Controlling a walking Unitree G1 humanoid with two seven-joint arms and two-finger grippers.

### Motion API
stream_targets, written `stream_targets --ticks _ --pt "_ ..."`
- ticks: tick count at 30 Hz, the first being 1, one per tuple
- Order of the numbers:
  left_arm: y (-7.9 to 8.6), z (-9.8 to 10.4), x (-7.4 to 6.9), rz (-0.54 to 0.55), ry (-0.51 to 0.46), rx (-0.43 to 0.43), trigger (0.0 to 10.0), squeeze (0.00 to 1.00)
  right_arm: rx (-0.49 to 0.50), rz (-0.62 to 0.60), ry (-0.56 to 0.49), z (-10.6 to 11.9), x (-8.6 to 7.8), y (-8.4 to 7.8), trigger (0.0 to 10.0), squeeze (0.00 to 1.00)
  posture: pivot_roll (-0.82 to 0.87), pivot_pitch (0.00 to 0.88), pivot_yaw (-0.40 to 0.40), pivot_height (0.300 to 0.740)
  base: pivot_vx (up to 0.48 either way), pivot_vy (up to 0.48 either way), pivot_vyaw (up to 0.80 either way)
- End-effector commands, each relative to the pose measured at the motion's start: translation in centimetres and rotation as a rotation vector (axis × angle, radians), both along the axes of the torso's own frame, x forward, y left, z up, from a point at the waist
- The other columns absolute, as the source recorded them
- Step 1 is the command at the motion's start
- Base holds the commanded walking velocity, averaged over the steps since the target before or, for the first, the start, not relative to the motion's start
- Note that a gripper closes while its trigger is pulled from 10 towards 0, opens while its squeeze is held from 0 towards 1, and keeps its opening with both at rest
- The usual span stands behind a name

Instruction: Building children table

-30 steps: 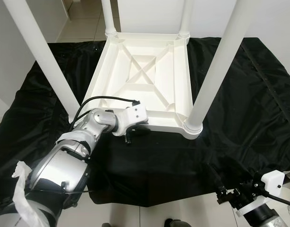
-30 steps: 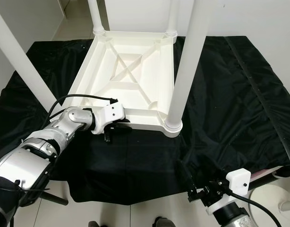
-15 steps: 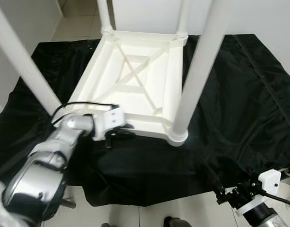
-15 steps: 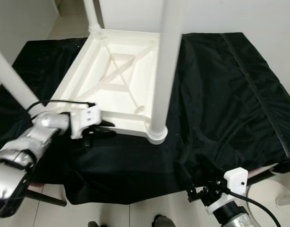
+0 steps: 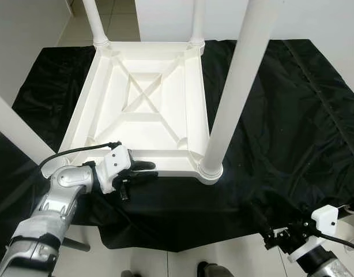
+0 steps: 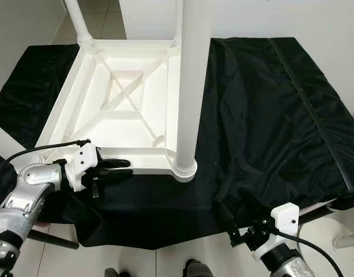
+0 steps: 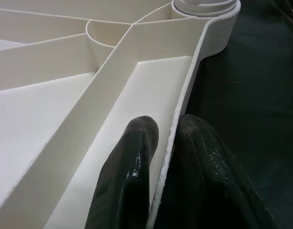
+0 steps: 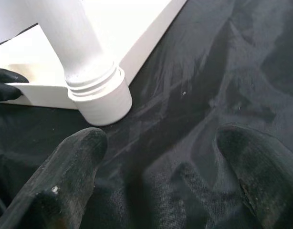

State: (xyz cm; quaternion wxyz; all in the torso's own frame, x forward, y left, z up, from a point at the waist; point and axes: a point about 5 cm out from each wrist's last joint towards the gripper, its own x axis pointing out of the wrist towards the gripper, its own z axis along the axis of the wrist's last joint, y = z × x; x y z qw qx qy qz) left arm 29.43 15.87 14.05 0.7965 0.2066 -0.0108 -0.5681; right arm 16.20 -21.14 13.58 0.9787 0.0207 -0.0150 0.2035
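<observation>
On black cloth (image 5: 292, 115), upturned white ribbed table (image 5: 148, 109), legs up.

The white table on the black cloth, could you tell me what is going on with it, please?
The table lies upside down on the black cloth with its legs pointing up. The left pincer is shut on the table's near rim, one finger inside and one outside, beside the near right leg. The right pincer hangs open and idle over the cloth's near edge.
</observation>
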Motion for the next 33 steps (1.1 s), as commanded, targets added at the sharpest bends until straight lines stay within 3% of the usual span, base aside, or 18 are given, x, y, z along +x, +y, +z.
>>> stream_targets --ticks 1,4,5,8,12,13,16,18,19,21,22,26,27,29,30,31,32,33 --pt "0.6 -1.1 -0.7 0.082 0.053 0.004 10.0 0.0 -0.008 0.001 0.019 -0.4 -0.1 -0.4 10.0 0.0 -0.13 0.175 0.047 0.74 0.0 0.0 0.0" --pt "0.6 -1.1 -1.2 0.077 0.078 0.004 10.0 0.0 -0.008 0.009 0.022 -0.4 0.0 -0.5 10.0 0.0 -0.13 0.172 0.046 0.74 0.0 0.0 0.0" --pt "0.7 -1.3 -1.2 0.082 0.106 0.002 10.0 1.0 -0.008 0.01 0.019 -0.4 0.1 -0.5 10.0 0.0 -0.12 0.171 0.046 0.74 0.0 0.0 0.0" --pt "0.8 -1.1 -1.4 0.088 0.126 -0.003 10.0 1.0 -0.003 0.017 0.014 -0.4 0.2 -0.3 10.0 0.0 -0.12 0.169 0.046 0.74 0.0 0.0 0.0" --pt "0.8 -0.4 -1.4 0.111 0.051 0.011 10.0 1.0 -0.005 0.03 0.0 -0.2 0.4 0.2 10.0 0.0 -0.12 0.166 0.046 0.74 0.0 0.0 0.0" --pt "0.8 -0.2 -1.5 0.118 0.049 0.008 10.0 0.0 -0.006 0.029 -0.008 -0.1 0.6 0.3 10.0 0.0 -0.11 0.163 0.047 0.74 0.0 0.0 0.0" --pt "0.7 0.3 -1.7 0.123 0.064 -0.025 10.0 0.0 -0.005 0.02 -0.024 0.1 0.8 0.4 10.0 0.0 -0.11 0.159 0.045 0.74 0.0 0.0 0.0" --pt "0.6 1.5 -2.2 0.156 0.069 -0.117 10.0 0.0 0.018 -0.003 -0.048 0.7 1.1 0.9 10.0 0.0 -0.11 0.156 0.043 0.74 0.0 0.0 0.0" --pt "0.7 2.1 -2.4 0.201 0.036 -0.155 10.0 0.0 0.045 -0.015 -0.045 0.8 1.2 1.1 10.0 0.51 -0.1 0.151 0.04 0.74 0.0 0.0 0.0" --pt "0.7 2.1 -2.4 0.201 0.036 -0.155 10.0 0.0 0.045 -0.015 -0.045 0.8 1.2 1.1 10.0 0.51 -0.1 0.151 0.04 0.74 0.0 0.0 0.0" --pt "0.9 2.9 -2.6 0.29 -0.025 -0.2 10.0 0.0 0.089 -0.024 -0.039 0.9 1.1 1.6 10.0 1.0 -0.09 0.146 0.035 0.74 0.0 0.0 0.0" --pt "0.9 3.3 -2.7 0.363 -0.051 -0.226 10.0 0.0 0.107 -0.021 -0.049 1.0 0.8 2.1 10.0 1.0 -0.08 0.14 0.035 0.74 0.0 0.0 0.0" --pt "0.3 3.6 -4.1 0.404 -0.068 -0.298 10.0 0.0 0.087 -0.061 -0.092 1.3 0.8 2.5 10.0 1.0 -0.07 0.137 0.026 0.74 0.0 0.0 0.0" --pt "0.3 3.6 -4.1 0.404 -0.068 -0.298 10.0 0.0 0.087 -0.061 -0.092 1.3 0.8 2.5 10.0 1.0 -0.07 0.137 0.026 0.74 0.0 0.0 0.0" --pt "0.0 3.5 -4.6 0.413 -0.063 -0.312 10.0 0.0 0.077 -0.069 -0.104 1.4 0.8 2.7 10.0 0.19 -0.06 0.134 0.025 0.74 0.0 0.0 0.0" --pt "0.0 3.5 -4.6 0.413 -0.063 -0.312 10.0 0.0 0.077 -0.069 -0.104 1.4 0.8 2.7 10.0 0.19 -0.06 0.134 0.025 0.74 0.0 0.0 0.0" --pt "-0.3 3.3 -5.1 0.419 -0.057 -0.313 10.0 0.0 0.062 -0.07 -0.11 1.4 0.9 3.1 10.0 0.0 -0.06 0.133 0.025 0.74 0.0 0.0 0.0" --pt "-0.6 2.8 -5.5 0.41 -0.057 -0.28 10.0 0.0 0.044 -0.062 -0.113 1.2 1.1 3.4 10.0 0.0 -0.06 0.129 0.022 0.74 0.0 0.0 0.0"
